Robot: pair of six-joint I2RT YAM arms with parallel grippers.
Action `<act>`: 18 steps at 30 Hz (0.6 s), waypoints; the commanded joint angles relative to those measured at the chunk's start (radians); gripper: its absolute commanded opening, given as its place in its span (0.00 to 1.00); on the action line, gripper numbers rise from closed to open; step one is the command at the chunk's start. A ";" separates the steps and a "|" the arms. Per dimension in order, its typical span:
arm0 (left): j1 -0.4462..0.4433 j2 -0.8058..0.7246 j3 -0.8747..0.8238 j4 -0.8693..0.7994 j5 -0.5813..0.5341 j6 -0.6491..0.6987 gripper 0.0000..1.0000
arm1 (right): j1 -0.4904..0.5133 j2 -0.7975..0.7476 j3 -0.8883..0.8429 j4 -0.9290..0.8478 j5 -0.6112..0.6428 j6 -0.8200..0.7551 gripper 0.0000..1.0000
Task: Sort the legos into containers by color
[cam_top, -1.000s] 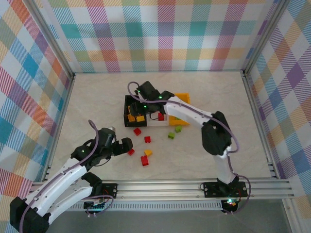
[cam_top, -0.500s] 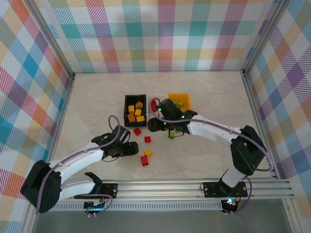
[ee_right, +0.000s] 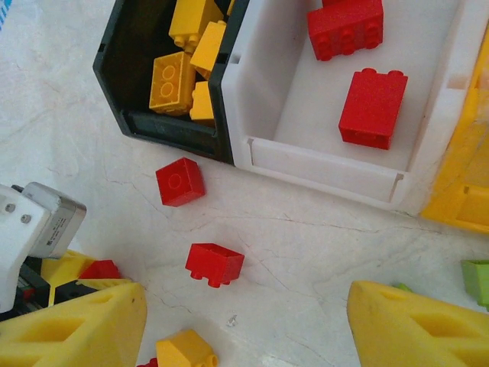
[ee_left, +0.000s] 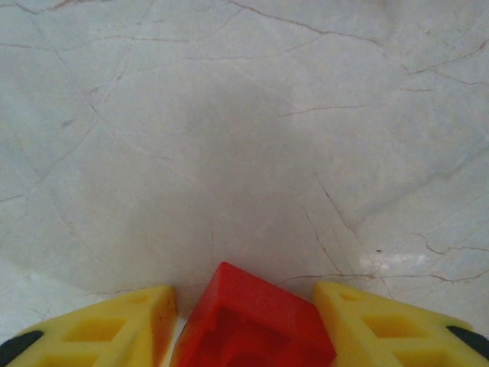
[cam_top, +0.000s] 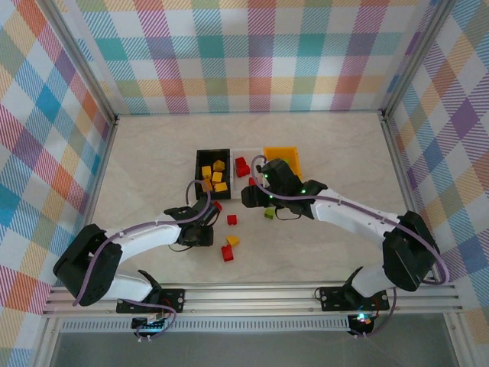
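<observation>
Bins line up in the top external view: black bin [cam_top: 214,152] left of the white bin [cam_top: 238,182], orange bin [cam_top: 279,151] right of it. The right gripper [cam_top: 256,199] hangs just in front of the white bin, the left gripper [cam_top: 205,233] further out among loose legos [cam_top: 231,219].

Left wrist view: jaws closing on both sides of 1 red lego [ee_left: 252,325], tilted, pale bench [ee_left: 244,115] beyond.

Right wrist view: right jaws wide apart, gripping nothing. It adds detail: 3 red legos [ee_right: 373,107] lie inside the white bin, yellow legos [ee_right: 172,80] fill the black bin, 2 more red ones just in front.
</observation>
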 commanded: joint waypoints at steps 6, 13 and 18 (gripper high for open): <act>-0.018 -0.071 0.062 -0.009 0.030 0.016 0.40 | -0.012 -0.067 -0.054 0.028 0.014 0.023 0.70; -0.012 0.032 0.342 -0.009 0.071 0.049 0.37 | -0.017 -0.129 -0.150 0.044 0.020 0.054 0.70; 0.018 0.296 0.628 -0.010 0.079 0.094 0.33 | -0.020 -0.175 -0.206 0.026 0.033 0.070 0.70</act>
